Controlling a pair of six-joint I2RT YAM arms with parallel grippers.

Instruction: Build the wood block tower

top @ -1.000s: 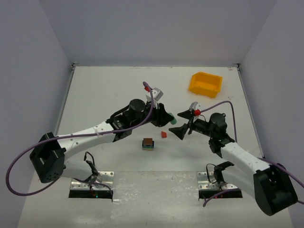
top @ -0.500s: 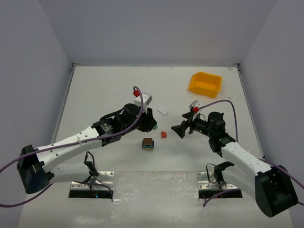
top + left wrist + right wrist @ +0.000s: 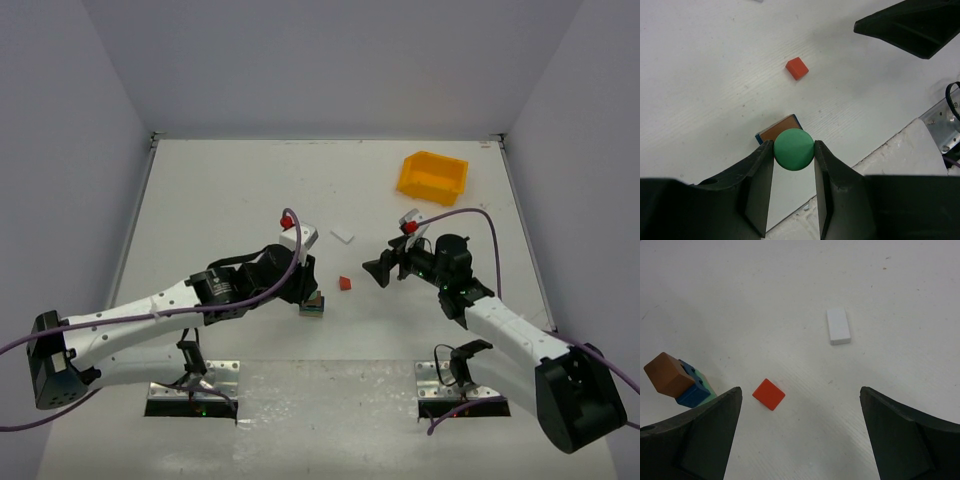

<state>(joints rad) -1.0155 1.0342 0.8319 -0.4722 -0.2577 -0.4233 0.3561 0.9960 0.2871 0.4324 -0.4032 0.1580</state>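
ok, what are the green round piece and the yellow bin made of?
Green round piece: probably painted wood, matte, even colour, no shine. Yellow bin: looks like moulded plastic, smooth uniform colour with thin walls; too small to be sure.

robot lab, white-walled test table (image 3: 220,180)

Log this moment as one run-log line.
left gripper: shut on green round piece, over stack | right gripper: open, empty | red block: loose beside stack
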